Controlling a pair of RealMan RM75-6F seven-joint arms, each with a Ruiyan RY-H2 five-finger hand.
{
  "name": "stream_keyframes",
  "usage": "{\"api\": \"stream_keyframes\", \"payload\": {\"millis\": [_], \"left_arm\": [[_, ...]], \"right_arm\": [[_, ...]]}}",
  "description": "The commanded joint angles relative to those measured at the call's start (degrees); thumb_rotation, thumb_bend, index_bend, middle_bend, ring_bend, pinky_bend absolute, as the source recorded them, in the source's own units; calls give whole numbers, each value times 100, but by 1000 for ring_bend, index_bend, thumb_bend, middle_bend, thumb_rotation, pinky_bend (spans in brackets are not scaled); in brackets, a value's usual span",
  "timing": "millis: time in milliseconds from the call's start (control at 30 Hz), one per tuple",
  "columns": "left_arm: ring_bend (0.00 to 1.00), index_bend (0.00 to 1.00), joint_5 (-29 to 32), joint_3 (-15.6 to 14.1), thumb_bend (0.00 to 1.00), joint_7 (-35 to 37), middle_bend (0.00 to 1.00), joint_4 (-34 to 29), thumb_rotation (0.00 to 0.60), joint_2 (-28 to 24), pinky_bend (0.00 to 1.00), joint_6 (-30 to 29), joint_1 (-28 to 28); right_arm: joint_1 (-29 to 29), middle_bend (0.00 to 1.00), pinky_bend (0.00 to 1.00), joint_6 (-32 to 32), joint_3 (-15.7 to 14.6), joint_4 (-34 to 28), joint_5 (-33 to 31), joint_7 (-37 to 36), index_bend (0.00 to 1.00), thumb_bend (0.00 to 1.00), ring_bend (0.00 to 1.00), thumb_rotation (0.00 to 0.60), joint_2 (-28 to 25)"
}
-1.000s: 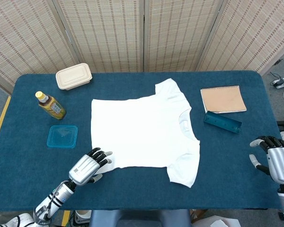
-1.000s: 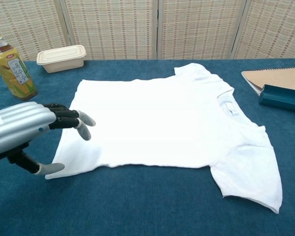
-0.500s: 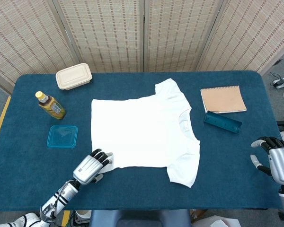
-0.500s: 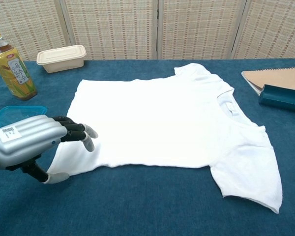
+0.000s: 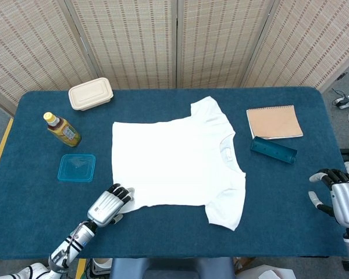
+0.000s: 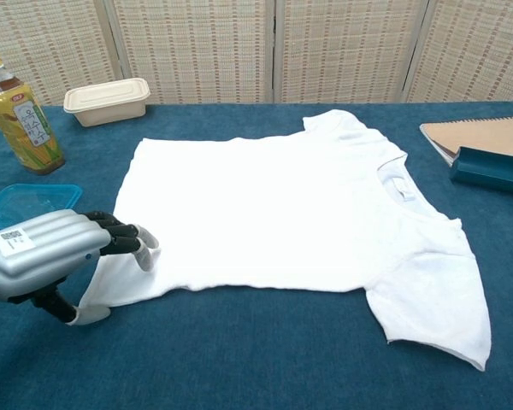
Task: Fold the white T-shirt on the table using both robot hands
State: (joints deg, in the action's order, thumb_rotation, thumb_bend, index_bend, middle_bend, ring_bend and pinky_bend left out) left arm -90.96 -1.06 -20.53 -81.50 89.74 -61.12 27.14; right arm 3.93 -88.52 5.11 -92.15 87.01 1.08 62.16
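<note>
The white T-shirt [image 5: 174,165] lies flat on the blue table [image 5: 279,197], collar toward the right and hem toward the left. My left hand [image 5: 107,204] is at the near hem corner. In the chest view the left hand [image 6: 51,260] has its fingers resting on top of the T-shirt [image 6: 282,205], and its thumb lies at the cloth's edge, apart from the fingers. The corner stays flat on the table. My right hand [image 5: 331,195] hovers by the table's right edge, fingers spread, holding nothing, far from the shirt.
A tea bottle [image 5: 61,129] and a blue lid [image 5: 77,167] stand left of the shirt, the lid close to my left hand. A beige food box [image 5: 91,93] sits at the back left. A notebook [image 5: 273,121] and teal case [image 5: 273,150] lie right of the collar.
My left hand has come down and drawn slightly toward me, its fingers settling onto the shirt's near hem corner. The right hand has barely moved. The shirt lies as before.
</note>
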Motion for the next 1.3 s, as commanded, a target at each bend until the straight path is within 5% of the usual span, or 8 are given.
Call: {"api": "stream_keyframes", "payload": {"millis": [33,667,1300], "left_arm": [[219,384,31,4,273,-9,197,39,600,2,148,-6,8],[219,498,231,-28,276,49,200,171,600,-13,148,-65,21],[220,662,276,3,590,268,229,195,600,21,148,-91,111]], "right_arm": [[-5,376,374,-6,1,0,0,-4,453,254,298,600,-1],[-22,376,378,0,8,1,-22,-9,453,254,298,600,16],[-19,376,379,65,9,29,-72,-60,453,254,298,600,19]]}}
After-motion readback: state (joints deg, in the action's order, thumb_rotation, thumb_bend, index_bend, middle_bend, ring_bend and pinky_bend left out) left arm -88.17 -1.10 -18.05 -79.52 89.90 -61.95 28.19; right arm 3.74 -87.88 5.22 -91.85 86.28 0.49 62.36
